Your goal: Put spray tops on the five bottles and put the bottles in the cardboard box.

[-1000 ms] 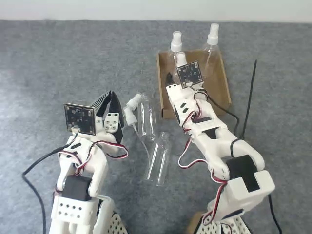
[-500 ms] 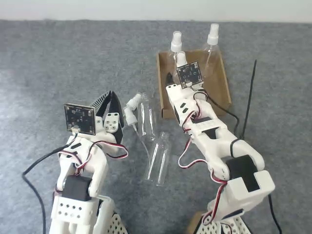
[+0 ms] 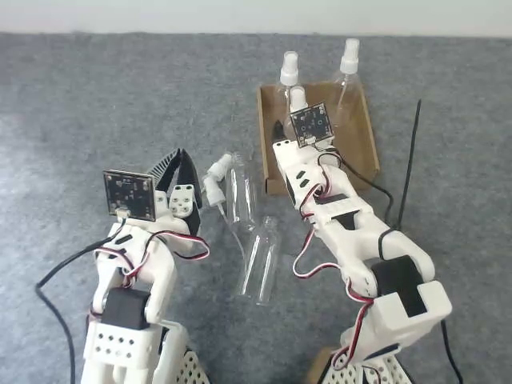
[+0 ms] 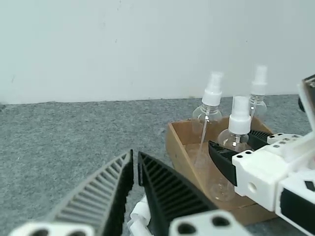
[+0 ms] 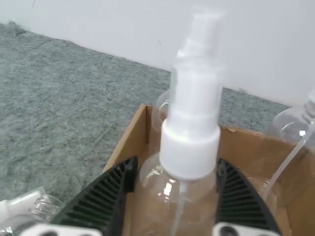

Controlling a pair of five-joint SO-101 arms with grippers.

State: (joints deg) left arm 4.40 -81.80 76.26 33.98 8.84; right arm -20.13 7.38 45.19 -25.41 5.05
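Right jaws clamp one of three capped bottles (image 3: 297, 98); left jaws almost closed; two bare bottles (image 3: 260, 260), two tops (image 3: 216, 170) loose.

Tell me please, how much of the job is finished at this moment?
Done: one capped bottle and a second one stand at the far end of the cardboard box. In hand: the right gripper holds a third capped bottle upright in the box. Left: two bare bottles lie on the carpet beside two loose spray tops, yet to be joined and boxed; the left gripper near them is empty.
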